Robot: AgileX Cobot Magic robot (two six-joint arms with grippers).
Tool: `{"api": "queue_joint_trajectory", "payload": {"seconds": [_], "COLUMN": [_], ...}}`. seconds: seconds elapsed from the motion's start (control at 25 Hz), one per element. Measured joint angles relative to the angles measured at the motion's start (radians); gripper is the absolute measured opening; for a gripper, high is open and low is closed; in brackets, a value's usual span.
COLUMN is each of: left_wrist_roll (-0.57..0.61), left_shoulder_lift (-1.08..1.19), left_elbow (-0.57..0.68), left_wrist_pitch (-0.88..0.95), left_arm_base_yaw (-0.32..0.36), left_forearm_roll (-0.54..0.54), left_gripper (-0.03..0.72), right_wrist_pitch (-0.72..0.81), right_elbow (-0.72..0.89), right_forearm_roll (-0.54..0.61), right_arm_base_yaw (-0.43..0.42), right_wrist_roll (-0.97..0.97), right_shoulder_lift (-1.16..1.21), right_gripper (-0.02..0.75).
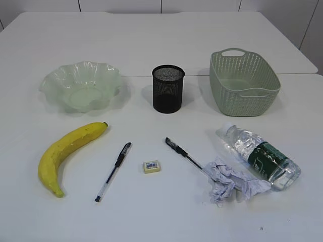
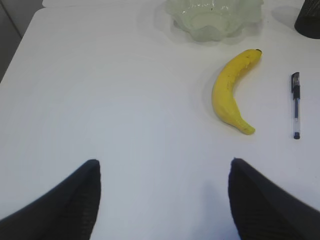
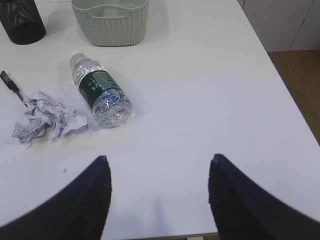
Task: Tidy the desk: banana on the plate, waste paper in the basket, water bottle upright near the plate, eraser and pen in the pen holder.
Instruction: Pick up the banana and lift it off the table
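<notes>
Second pen [image 1: 187, 159] tip hidden under waste paper [image 1: 233, 183].

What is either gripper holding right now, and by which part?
Nothing. The left gripper and right gripper are both open over bare desk.

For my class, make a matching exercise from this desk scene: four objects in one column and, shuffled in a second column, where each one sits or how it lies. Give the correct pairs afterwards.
Column one:
1. banana
2. water bottle
3. eraser
4. pen holder

Column two:
A. standing upright between the plate and the basket
B. lying on its side beside the crumpled paper
C. lying on the desk in front of the plate, at the left
D. resting between the two pens, left pen and right pen

Pairs: 1-C, 2-B, 3-D, 4-A
</notes>
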Motion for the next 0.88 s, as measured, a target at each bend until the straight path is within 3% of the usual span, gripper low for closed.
{"api": "queue_joint_trajectory", "payload": {"seconds": [0.88], "left_wrist_roll": [0.0], "left_shoulder_lift": [0.0], "left_elbow": [0.0], "left_wrist_pitch": [0.0], "left_arm_base_yaw": [0.0], "left_forearm_roll": [0.0], "left_gripper": [0.569], "right_wrist_pitch": [0.0], "right_elbow": [0.0], "right_forearm_roll": [0.0], "right_arm_base_yaw": [0.0], "right_wrist_roll": [0.0], "right_shoulder_lift": [0.0], "right_gripper": [0.46]}}
